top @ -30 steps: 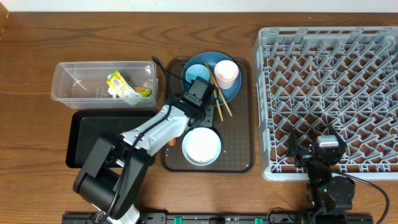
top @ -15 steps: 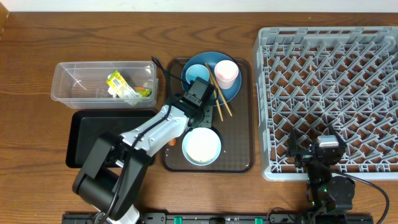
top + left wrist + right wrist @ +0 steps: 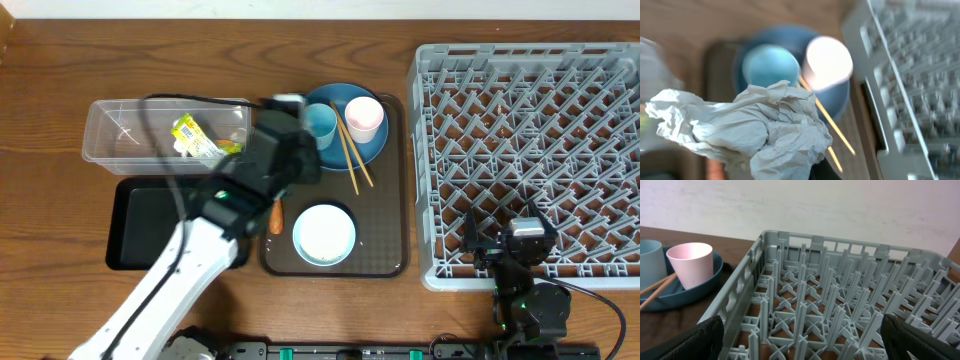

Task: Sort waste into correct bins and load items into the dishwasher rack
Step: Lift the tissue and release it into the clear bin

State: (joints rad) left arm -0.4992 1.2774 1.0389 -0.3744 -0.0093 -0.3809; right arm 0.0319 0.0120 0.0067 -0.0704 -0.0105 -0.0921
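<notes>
Crumpled white paper fills the left wrist view, with my left gripper shut on it, lifted above the blue plate. On the plate stand a light blue cup and a pink cup, with two chopsticks beside them. A white-blue bowl and an orange carrot lie on the brown serving tray. The yellow-green wrapper lies in the clear tub. My right gripper hangs open over the grey rack's front edge, holding nothing.
The shallow black tray sits in front of the clear tub, partly under my raised left arm. The arm hides the serving tray's left edge from above. Bare wooden table lies left of the bins and behind them.
My left gripper has shut on the crumpled paper and lifted it off the serving tray, up and to the left. The right arm has not moved.
</notes>
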